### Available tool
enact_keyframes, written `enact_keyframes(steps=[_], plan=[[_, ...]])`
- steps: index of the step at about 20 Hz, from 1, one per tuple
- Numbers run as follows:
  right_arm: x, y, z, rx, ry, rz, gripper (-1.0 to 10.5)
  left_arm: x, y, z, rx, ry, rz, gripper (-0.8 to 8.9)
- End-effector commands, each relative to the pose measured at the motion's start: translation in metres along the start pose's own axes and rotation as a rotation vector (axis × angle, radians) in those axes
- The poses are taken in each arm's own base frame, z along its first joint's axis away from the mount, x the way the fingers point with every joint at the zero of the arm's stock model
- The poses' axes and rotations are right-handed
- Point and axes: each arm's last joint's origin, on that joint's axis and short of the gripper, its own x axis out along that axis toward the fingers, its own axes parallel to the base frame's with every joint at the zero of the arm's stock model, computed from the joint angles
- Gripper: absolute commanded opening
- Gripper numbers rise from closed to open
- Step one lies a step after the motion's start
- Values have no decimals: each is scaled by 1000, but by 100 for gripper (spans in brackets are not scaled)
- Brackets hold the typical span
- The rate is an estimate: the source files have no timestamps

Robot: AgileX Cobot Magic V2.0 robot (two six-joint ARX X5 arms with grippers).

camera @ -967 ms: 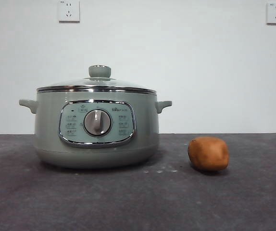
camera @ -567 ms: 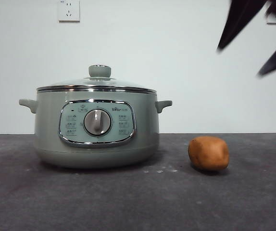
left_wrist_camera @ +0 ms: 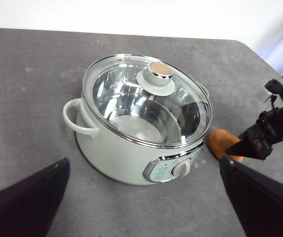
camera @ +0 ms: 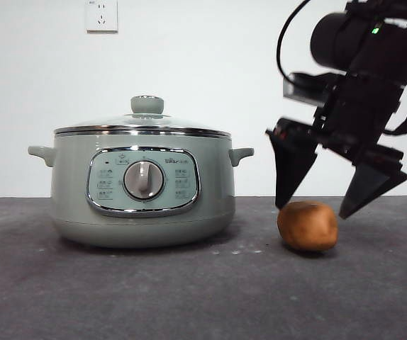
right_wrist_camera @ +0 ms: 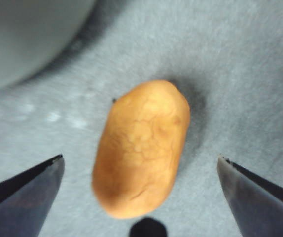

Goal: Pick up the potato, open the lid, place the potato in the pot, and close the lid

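On the grey table (camera: 189, 297), before a white wall (camera: 260, 71), the right gripper (camera: 317, 210) hangs with jaws spread above the potato (camera: 307, 226).

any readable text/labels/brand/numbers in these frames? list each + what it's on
None can be quoted with confidence.
Control panel on the pot: a small brand mark beside the dial and small icon labels on both sides, all too small and blurred to read.
Wall socket: a tiny mark at its top corner, unreadable.
Lid, potato, right claw and left claw: no text visible.
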Motion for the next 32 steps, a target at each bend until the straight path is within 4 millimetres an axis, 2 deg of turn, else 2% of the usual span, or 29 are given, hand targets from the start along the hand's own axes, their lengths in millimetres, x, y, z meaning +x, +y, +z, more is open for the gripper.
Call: enact_keyframes(steps=[1,5,7,8,14,16,20,23,26,29,32], plan=[[11,0,-2,4,29,-30,579,1,0,2,8,-6,-3,638],[16,-1,-2,6,41,-33,284,2,1,2,5,-1,-3,638],[16,-1,-2,4,33,-25,48,2,1,2,4,1,-3,638],[16,0,-1,3,27,-6,-21,3,1,2,3,2,-3,638],[8,2,1,1,3,12,-12,6,3,4,1,7,-3,637],[-8,4,2,-6,-40,12,-12,10,4,8,-1,14,-3,637],[-64,11,1,-29,-179,13,-12,24,7,29,25,49,-19,637],[-111,18,-9,-46,-290,20,-12,48,5,54,65,72,-73,637],[-148,23,-24,-61,-371,31,-12,82,-3,78,105,90,-141,637],[-177,28,-42,-70,-425,37,-12,127,-13,97,162,142,-144,637],[-195,30,-58,-75,-447,46,-12,174,-22,106,203,203,-122,637]])
